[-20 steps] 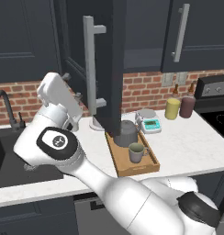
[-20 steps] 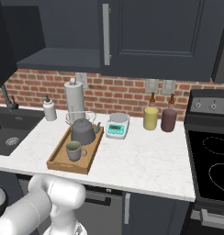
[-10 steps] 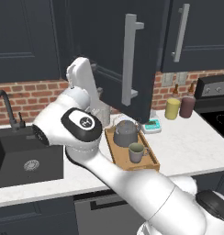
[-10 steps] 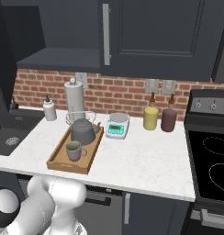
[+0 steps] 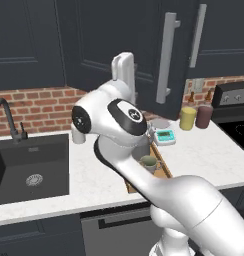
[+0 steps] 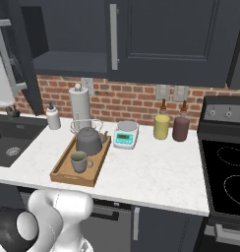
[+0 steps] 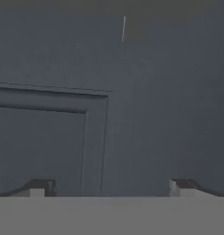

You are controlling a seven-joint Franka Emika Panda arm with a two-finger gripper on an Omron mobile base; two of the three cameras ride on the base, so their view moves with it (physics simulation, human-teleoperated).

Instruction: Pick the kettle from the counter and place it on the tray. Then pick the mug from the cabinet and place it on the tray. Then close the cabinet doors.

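In the left base view the arm rises in front of a half-open cabinet door (image 5: 144, 55) with a grey bar handle (image 5: 166, 57); the mug (image 5: 148, 162) sits in the tray (image 5: 161, 165) on the white worktop (image 5: 204, 150).

In the right base view the kettle (image 6: 89, 141) and mug (image 6: 79, 161) both stand in the wooden tray (image 6: 63, 170), the mug nearer the front edge. The cabinet (image 6: 68, 61) above shows its bare inner shelf.

In the hand view the hand (image 7: 111, 188) faces a navy panelled door (image 7: 132, 114) up close, its fingertips (image 7: 40, 188) set wide apart, holding nothing.
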